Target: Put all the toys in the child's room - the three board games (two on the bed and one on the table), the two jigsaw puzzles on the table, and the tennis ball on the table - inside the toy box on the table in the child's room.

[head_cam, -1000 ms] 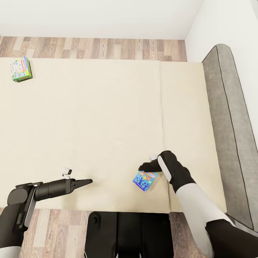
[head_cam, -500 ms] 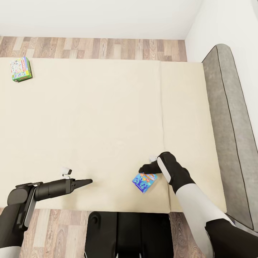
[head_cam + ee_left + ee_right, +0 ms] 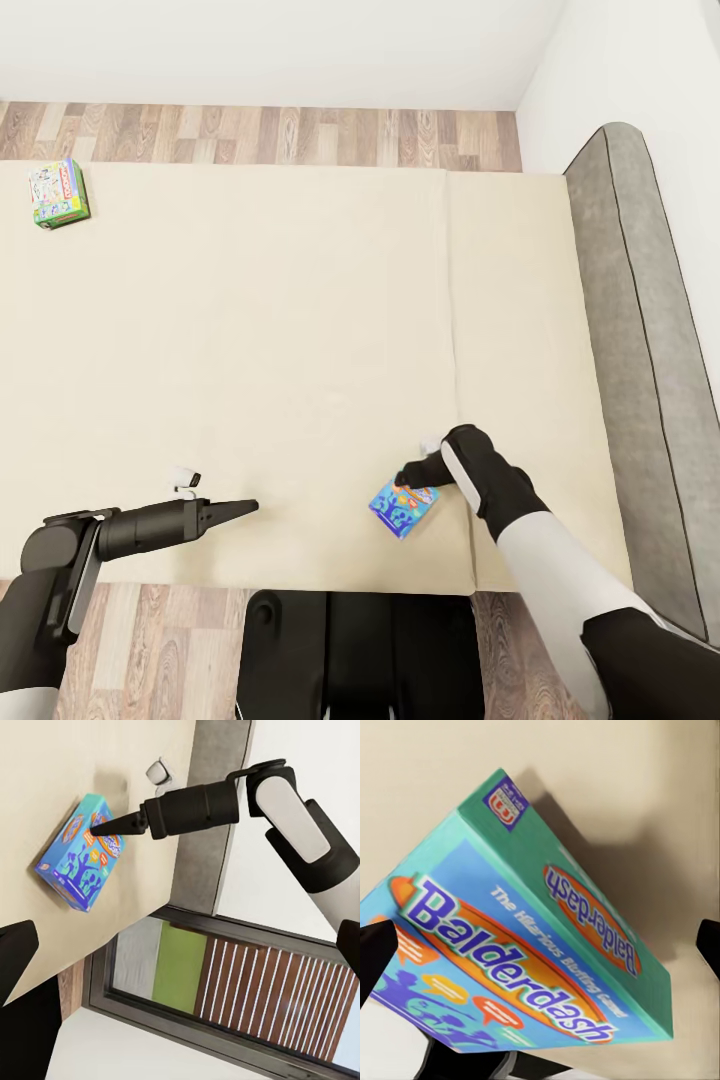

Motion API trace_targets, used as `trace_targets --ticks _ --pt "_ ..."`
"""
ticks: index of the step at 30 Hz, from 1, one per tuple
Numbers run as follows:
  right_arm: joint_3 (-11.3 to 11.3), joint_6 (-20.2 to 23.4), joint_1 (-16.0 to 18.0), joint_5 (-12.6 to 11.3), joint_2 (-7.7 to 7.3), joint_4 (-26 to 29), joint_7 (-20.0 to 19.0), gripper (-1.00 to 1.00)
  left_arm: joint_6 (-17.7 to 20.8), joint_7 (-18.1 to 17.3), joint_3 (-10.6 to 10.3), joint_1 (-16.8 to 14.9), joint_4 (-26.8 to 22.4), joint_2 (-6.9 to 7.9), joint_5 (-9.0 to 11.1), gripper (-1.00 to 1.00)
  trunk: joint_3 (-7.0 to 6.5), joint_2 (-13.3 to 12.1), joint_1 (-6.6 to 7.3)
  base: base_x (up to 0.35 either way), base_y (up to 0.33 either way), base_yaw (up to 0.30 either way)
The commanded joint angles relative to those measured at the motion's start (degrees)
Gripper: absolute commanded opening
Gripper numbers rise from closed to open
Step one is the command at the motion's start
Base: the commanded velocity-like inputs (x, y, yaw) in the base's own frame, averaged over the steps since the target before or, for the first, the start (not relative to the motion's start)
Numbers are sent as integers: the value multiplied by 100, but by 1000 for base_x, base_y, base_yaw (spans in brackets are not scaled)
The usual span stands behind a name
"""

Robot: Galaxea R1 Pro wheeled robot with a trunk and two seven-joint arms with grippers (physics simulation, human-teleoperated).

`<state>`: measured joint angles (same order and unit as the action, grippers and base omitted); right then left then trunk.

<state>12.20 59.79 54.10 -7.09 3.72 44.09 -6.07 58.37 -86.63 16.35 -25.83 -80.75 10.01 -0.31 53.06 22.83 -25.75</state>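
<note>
Your right gripper [image 3: 405, 478] sits at the blue board game [image 3: 403, 504], lower centre of the bed [image 3: 300, 330], jaws spread around it, not gripping. The Monopoly box [image 3: 58, 192] lies upper left, well apart. Right arm has shifted slightly rightward. Left gripper [image 3: 240, 508] hovers lower left; its finger state is unclear.

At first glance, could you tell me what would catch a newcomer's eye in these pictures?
The bright blue Balderdash box stands out near the front edge of the wide beige bed, with the right gripper at its upper edge. Far across the mattress, at its back left corner, lies the green-edged Monopoly box. The left gripper hangs low over the front edge, away from both games.
</note>
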Motion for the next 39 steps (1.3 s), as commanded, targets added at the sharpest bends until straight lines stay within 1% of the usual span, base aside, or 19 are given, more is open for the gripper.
trace_targets --ticks 1,7,13,21,22,25,32,39 --pt "31 21 3 -25 -8 4 8 100 60 -22 0 -1 -2 1 -4 100 6 9 -3 0 0 0" --pt "103 21 4 -28 -16 4 3 100 60 -21 0 -1 -2 1 -8 100 6 9 -3 0 0 0" --pt "167 21 4 -29 19 4 1 100 60 -21 0 -1 -2 1 -6 100 6 9 -3 0 0 0" --pt "527 21 2 -57 45 4 -13 100 60 -21 0 -1 -2 1 -8 100 6 9 -3 0 0 0" --pt "579 21 1 -63 50 4 -45 100 60 -21 0 -1 -2 1 -8 100 6 9 -3 0 0 0" --pt "643 21 3 -66 55 4 -171 100 60 -21 -2 -1 0 1 -9 100 6 9 -3 0 0 0" --pt "678 21 -1 -54 64 4 -488 100 57 -21 -1 -2 1 1 -6 100 6 9 -3 0 0 0" --pt "686 21 -52 -77 74 4 -543 100 58 -21 0 -1 0 1 -6 100 6 9 -3 0 0 0"
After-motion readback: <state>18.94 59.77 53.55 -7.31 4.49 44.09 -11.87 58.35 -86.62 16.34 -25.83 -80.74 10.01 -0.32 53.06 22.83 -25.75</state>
